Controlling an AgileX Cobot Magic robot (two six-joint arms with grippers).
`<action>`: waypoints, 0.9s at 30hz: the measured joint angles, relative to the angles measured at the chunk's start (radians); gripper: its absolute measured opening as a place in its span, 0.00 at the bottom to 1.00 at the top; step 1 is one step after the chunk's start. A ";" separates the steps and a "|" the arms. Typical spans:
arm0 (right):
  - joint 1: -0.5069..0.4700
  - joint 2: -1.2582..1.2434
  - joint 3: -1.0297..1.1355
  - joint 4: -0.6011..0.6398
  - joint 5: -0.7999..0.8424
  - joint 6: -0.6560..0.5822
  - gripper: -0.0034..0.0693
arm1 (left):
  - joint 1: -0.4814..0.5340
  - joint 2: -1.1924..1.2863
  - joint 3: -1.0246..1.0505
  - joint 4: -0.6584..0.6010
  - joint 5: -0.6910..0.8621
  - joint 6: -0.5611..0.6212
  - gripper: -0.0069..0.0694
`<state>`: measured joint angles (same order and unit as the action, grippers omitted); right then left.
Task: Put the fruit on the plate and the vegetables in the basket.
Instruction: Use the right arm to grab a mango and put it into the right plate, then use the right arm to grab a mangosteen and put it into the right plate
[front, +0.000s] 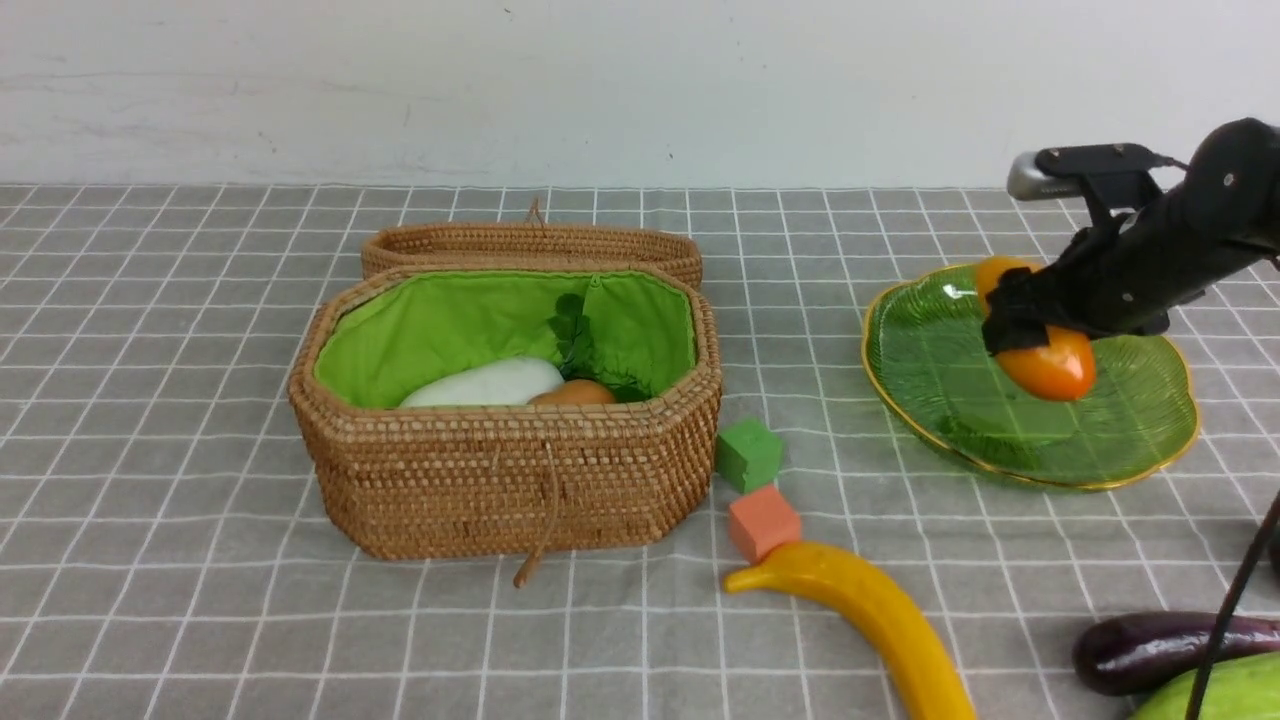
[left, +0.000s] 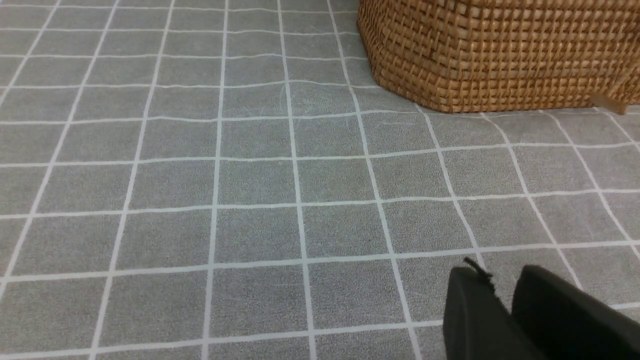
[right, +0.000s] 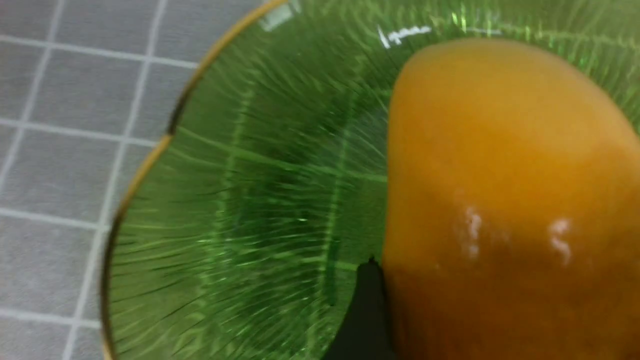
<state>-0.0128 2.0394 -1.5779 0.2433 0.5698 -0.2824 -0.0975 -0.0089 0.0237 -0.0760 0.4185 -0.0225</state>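
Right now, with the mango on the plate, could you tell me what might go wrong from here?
The right gripper is open around the mango on the plate. The mango is oval and glossy, so it may roll toward the gold rim. The plate looks like glass, so pressing down on it could tip or crack it. Later, the banana lies right by the orange cube, which a grasp might shove.

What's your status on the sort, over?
Left tool part open, empty, beside basket. Right tool open around mango on plate. Banana, eggplant, cucumber waiting on cloth; nothing blocking.
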 joint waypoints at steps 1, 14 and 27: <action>0.000 0.000 0.000 0.000 0.000 0.005 0.86 | 0.000 0.000 0.000 0.000 0.000 0.000 0.25; -0.047 -0.092 0.000 -0.011 0.130 0.137 0.94 | 0.000 0.000 0.000 0.000 0.000 0.000 0.27; -0.279 -0.293 0.106 -0.232 0.394 0.451 0.89 | 0.000 0.000 0.000 0.000 0.000 0.000 0.29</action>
<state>-0.2919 1.7461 -1.4720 0.0115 0.9634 0.1682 -0.0975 -0.0089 0.0237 -0.0760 0.4185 -0.0225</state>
